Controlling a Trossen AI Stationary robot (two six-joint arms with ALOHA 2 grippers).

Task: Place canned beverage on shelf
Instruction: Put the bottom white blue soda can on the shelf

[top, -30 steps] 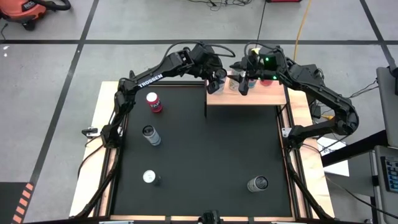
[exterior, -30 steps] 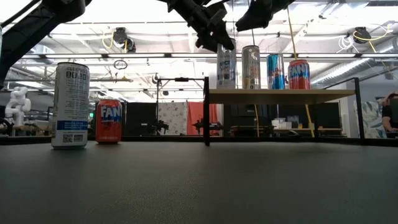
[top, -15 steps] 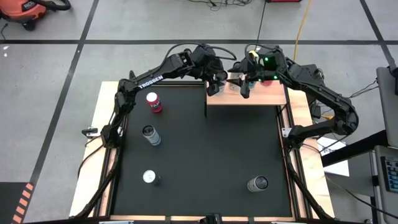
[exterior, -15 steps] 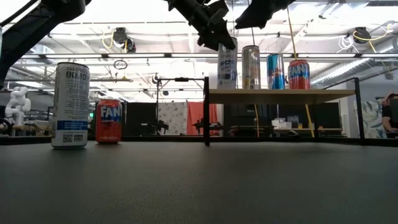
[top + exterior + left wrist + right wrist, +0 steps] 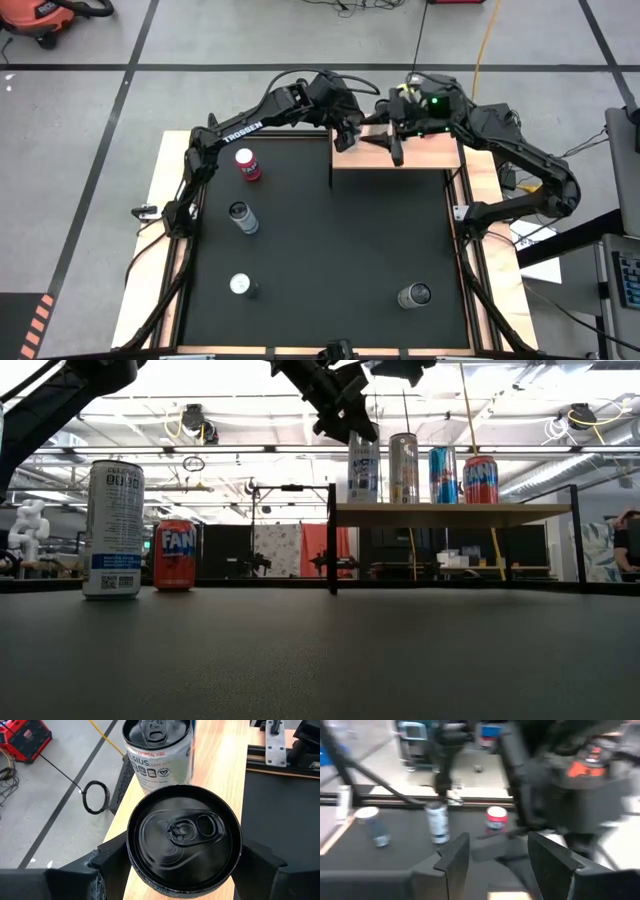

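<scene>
The shelf (image 5: 400, 155) is seen at the upper centre of the high view, against the far edge of the black surface (image 5: 320, 260). In the low view four cans are lined along its top, the leftmost can (image 5: 364, 468) close to the shelf's left end, with a silver can (image 5: 404, 467), a blue can (image 5: 442, 473) and a red can (image 5: 481, 479) to its right. The left gripper (image 5: 345, 422) is poised over that leftmost can; in the left wrist view its jaws are set apart on either side of the black-topped can (image 5: 184, 840), and contact cannot be told. The right gripper (image 5: 397, 147) is extended across the shelf's middle, jaws apart and empty. Open black surface is left in front of the shelf; four cans stand well apart from it, among them a red can (image 5: 247, 165).
</scene>
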